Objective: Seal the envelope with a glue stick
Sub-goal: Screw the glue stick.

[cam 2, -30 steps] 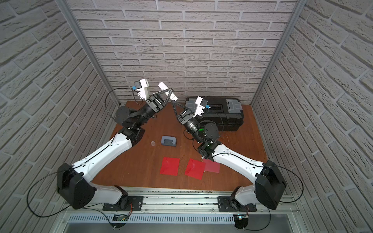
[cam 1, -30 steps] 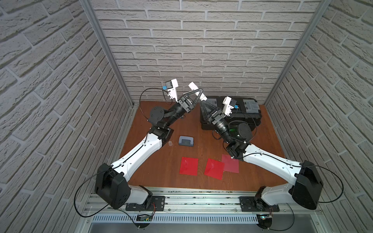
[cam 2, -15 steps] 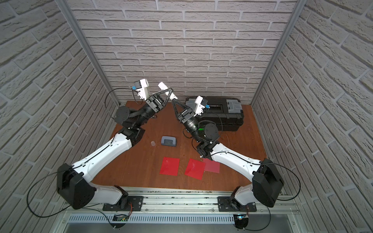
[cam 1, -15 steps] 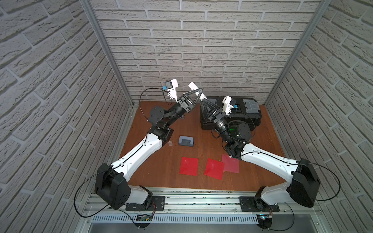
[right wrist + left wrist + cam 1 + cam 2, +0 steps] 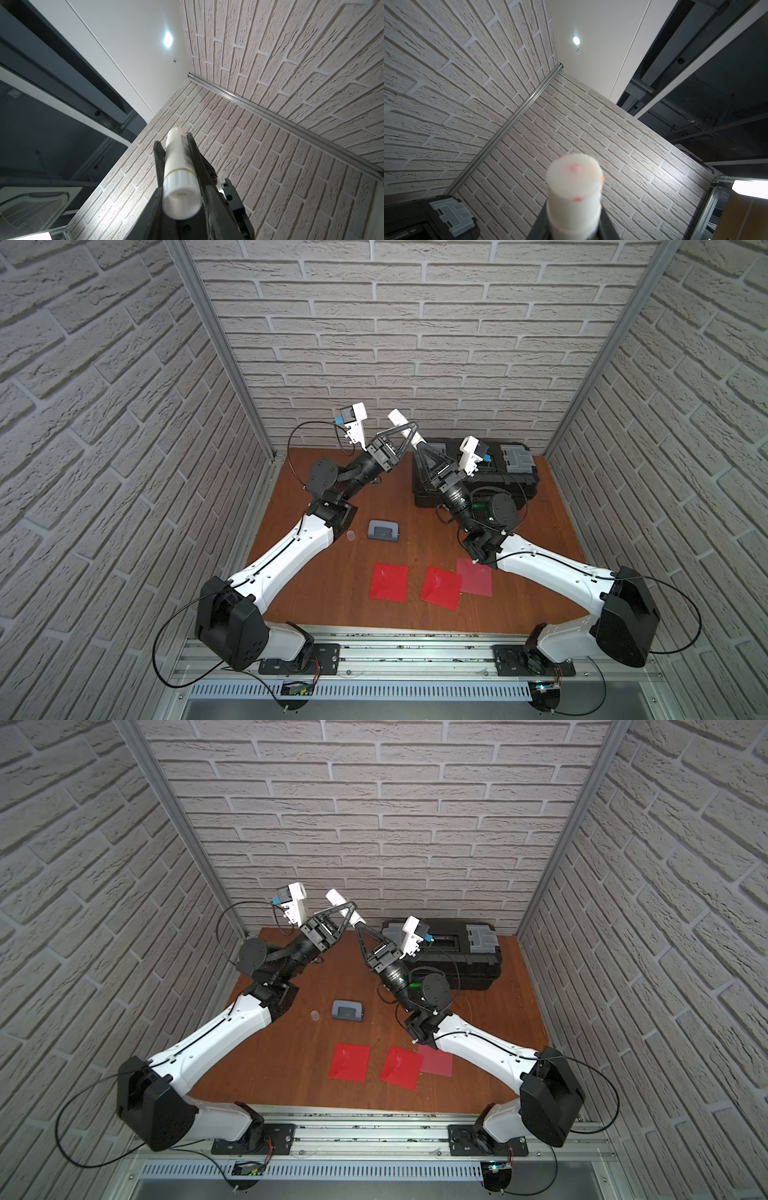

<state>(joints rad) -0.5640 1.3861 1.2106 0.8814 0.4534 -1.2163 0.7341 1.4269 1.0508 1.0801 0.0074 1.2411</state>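
The white glue stick (image 5: 405, 428) hangs in the air near the back wall, uncapped, held at a slant between both arms. My left gripper (image 5: 409, 429) is shut on its upper part, and in the left wrist view the bare glue end (image 5: 574, 176) points at the camera. My right gripper (image 5: 419, 444) closes on the lower end. In the right wrist view both fingers (image 5: 159, 153) press the glue stick (image 5: 178, 166) from either side. Red envelopes (image 5: 389, 581) (image 5: 441, 587) lie flat on the table's front part, with a paler one (image 5: 474, 577) beside them.
A small translucent cap (image 5: 351, 536) stands on the wooden table (image 5: 540, 531) by the left arm. Beside it lies a grey-blue hole punch (image 5: 383, 529). A black toolbox (image 5: 498, 477) fills the back right, under the right wrist. Brick walls close three sides.
My right gripper has risen slightly toward the lower end of the glue stick and its jaws have narrowed onto it. The left arm and the glue stick have stayed still.
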